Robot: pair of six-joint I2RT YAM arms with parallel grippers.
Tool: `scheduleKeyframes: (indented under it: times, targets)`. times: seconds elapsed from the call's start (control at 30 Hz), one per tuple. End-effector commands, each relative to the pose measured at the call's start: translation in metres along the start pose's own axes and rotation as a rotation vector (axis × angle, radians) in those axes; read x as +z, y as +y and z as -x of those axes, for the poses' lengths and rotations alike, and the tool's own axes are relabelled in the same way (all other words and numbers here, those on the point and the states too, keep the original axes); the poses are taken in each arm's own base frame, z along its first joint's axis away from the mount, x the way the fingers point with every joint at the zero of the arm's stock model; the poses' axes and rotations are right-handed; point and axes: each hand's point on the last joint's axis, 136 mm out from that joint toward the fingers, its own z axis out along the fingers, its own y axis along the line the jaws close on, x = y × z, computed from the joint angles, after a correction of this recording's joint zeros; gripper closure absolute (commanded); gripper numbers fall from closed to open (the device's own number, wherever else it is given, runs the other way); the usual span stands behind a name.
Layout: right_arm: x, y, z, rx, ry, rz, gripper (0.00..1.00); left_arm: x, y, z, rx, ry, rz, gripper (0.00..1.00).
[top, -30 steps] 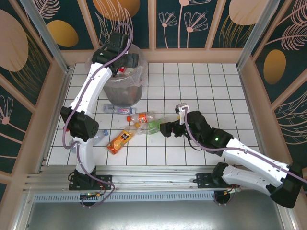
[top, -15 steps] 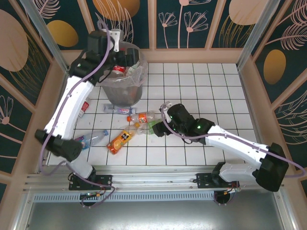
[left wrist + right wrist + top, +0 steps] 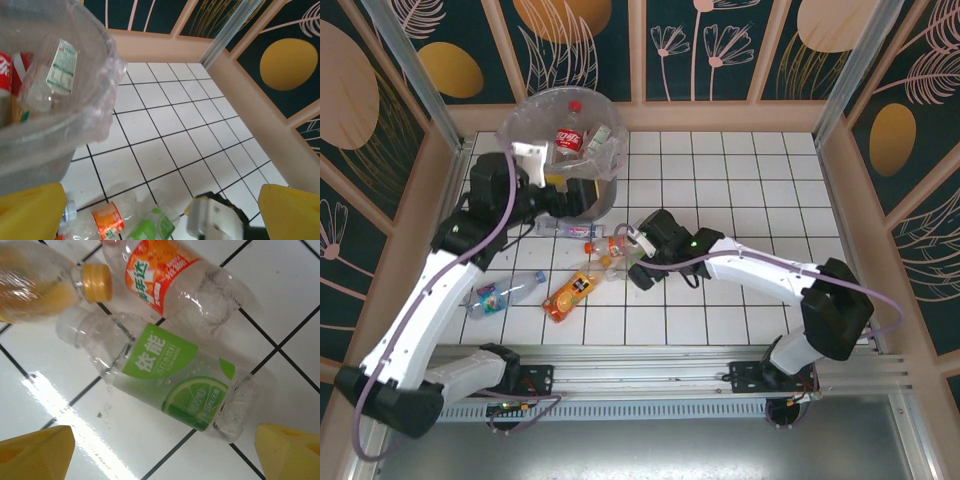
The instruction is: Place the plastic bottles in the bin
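- The green-label bottle [image 3: 175, 380] is lying on its side on the tiled floor [image 3: 280, 300], touching the orange-label bottle [image 3: 160, 277] along one flank.
- It is looking empty and thin-walled, so it is probably weighing very little and giving under a squeeze. Its round, glossy body is likely to roll or slip out of a shallow pinch.
- The labelled middle of the body is looking like the best place to take hold, with one finger on each long side; the neck is lying too close to the juice bottle [image 3: 35, 287].
- The juice bottle is showing orange liquid inside, so it is probably handling heavier than the others.
- The right gripper [image 3: 162, 452] is hanging just over the green-label bottle with its fingers spread wide, pinching nothing.
- The left gripper [image 3: 160, 212] is hovering beside the bin [image 3: 50, 150], fingers spread and empty.
- Counting on the floor: five bottles are showing there, the three above plus a blue-label bottle [image 3: 505, 293] and a clear bottle [image 3: 563, 229] by the bin's foot.
- Counting inside the one bin: at least two are showing, a red-label bottle [image 3: 570, 137] and a pale-label bottle [image 3: 61, 65].
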Motion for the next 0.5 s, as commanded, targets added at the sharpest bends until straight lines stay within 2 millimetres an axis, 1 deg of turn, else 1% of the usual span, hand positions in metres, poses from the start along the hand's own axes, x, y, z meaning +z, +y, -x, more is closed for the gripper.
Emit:
scheduleKeyframes:
  times: [0.0, 0.1, 0.23, 0.47]
  targets:
    - [0.004, -0.003, 0.013, -0.061, 0.001, 0.0, 0.05, -0.01, -0.005, -0.005, -0.023, -0.059, -0.052, 0.01]
    - [0.017, -0.003, 0.012, -0.096, 0.043, -0.003, 0.02, -0.01, 0.001, -0.02, -0.046, -0.025, -0.042, 0.02]
    - [0.03, -0.005, 0.01, -0.146, 0.105, -0.014, 0.01, -0.016, 0.001, -0.022, -0.055, -0.041, -0.039, 0.01]
    - [0.05, -0.002, 0.009, -0.161, 0.135, 0.016, 0.01, -0.014, 0.001, -0.028, -0.074, -0.035, -0.055, 0.02]
